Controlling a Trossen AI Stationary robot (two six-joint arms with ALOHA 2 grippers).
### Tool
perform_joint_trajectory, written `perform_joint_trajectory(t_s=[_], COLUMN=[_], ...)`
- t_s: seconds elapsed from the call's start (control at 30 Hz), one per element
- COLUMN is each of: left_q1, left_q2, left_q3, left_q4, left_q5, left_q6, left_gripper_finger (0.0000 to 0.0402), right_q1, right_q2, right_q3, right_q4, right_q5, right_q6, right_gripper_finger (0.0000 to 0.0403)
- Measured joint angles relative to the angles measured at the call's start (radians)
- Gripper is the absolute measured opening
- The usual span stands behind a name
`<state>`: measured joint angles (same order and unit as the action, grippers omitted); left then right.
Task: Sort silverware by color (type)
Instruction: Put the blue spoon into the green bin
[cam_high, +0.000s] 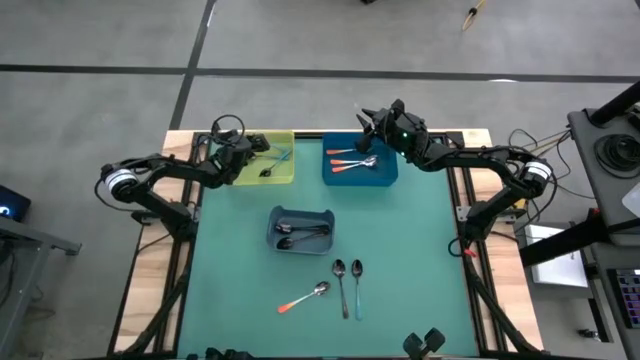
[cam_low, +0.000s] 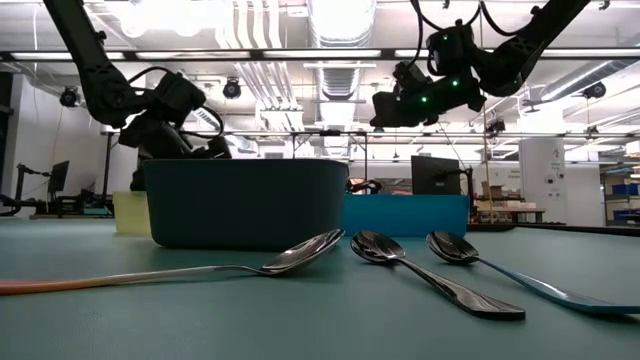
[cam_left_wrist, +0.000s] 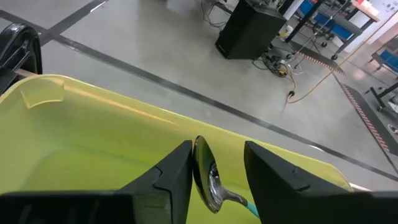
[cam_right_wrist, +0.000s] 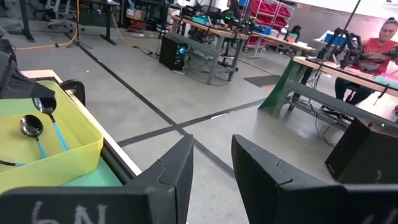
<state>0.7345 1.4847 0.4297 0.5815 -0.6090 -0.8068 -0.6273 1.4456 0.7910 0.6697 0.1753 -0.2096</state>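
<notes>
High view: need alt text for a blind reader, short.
Three spoons lie loose on the green table below a grey bin of dark ones. The left claw hangs over the yellow bin, the right claw over the blue bin holding orange-handled spoons.

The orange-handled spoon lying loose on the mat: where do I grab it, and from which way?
Grip the orange-handled spoon at mid-handle, coming straight down from above. It lies flat on the teal mat, angled, bowl toward the two other loose spoons, so the handle end has more free room. Set the fingers across the handle.
</notes>
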Motion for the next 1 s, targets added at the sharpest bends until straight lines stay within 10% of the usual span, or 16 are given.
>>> perform_joint_trajectory(t_s=[1.0], left_q1=[0.001], left_q2=[-0.066], left_q3=[0.0], left_q4=[-0.212], left_q5=[0.026], left_q6=[-0.03], left_gripper_finger=[0.0147], right_q1=[0.0], right_q2=[0.0], right_q3=[0.0], right_q4=[-0.002], right_q5=[0.0], right_q6=[-0.009], right_gripper_finger=[0.0099])
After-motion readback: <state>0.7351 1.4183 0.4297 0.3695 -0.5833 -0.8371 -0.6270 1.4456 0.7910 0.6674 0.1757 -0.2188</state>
